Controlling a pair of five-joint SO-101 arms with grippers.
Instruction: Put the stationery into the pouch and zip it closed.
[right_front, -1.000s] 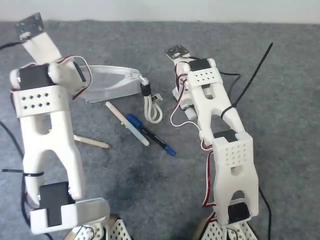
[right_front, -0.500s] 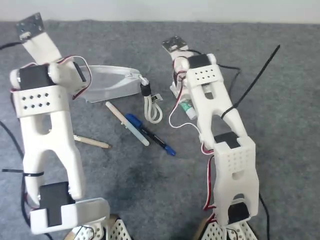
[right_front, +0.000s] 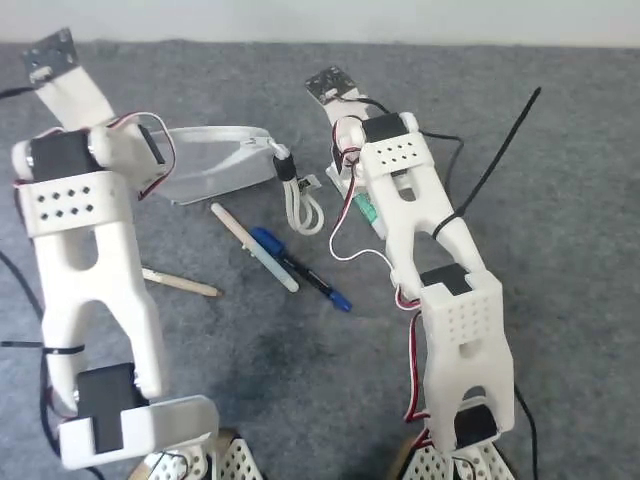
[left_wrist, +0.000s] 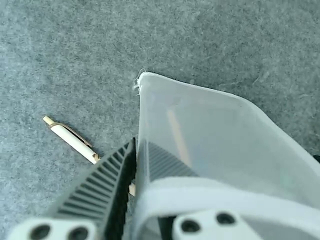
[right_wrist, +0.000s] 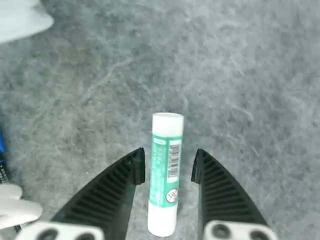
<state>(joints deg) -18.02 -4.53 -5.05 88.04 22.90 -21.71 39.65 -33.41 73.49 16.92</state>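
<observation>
The pouch (right_front: 215, 165) is held up above the grey carpet (right_front: 560, 200), mouth open. The left gripper (left_wrist: 136, 150) is clamped on the pouch's wall, one finger inside and one outside. Beside the pouch's strap end, the glue stick (right_wrist: 165, 175) lies between the right gripper's (right_wrist: 169, 165) jaws; they do not clamp it. A white pen (right_front: 252, 247) and a blue pen (right_front: 300, 270) lie just in front of the pouch.

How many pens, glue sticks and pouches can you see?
pens: 3 (white pen, blue pen, cream pen)
glue stick: 1
pouch: 1
total: 5
</observation>
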